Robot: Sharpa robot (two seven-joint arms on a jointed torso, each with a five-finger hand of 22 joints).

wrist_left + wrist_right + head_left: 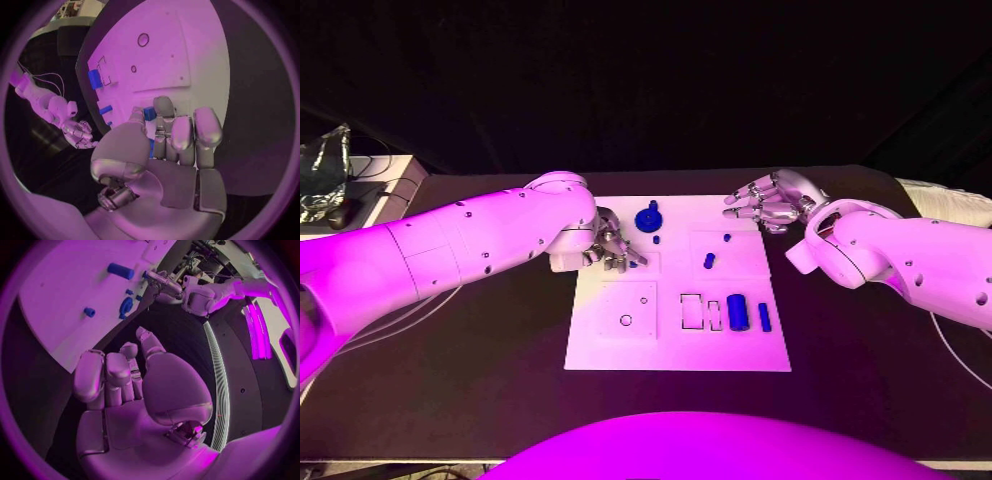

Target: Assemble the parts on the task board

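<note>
The white task board [678,345] lies mid-table. My left hand [610,250] hovers over its far left part; in the left wrist view a blue part [149,114] shows between its thumb and curled fingers [181,132]. My right hand [762,207] hangs by the board's far right corner, holding nothing, thumb apart from loosely bent fingers [106,375]. On the board lie a round blue knob [648,217], two small pegs [656,239] [727,237], a short peg [708,261], a thick cylinder [737,312] and a thin bar [764,316].
Rectangular slots [692,310] and a round hole [626,320] are cut in the board's near half. A white box [380,185] and a crinkled foil bag [322,165] sit at the table's far left. Bare black table [488,350] flanks the board.
</note>
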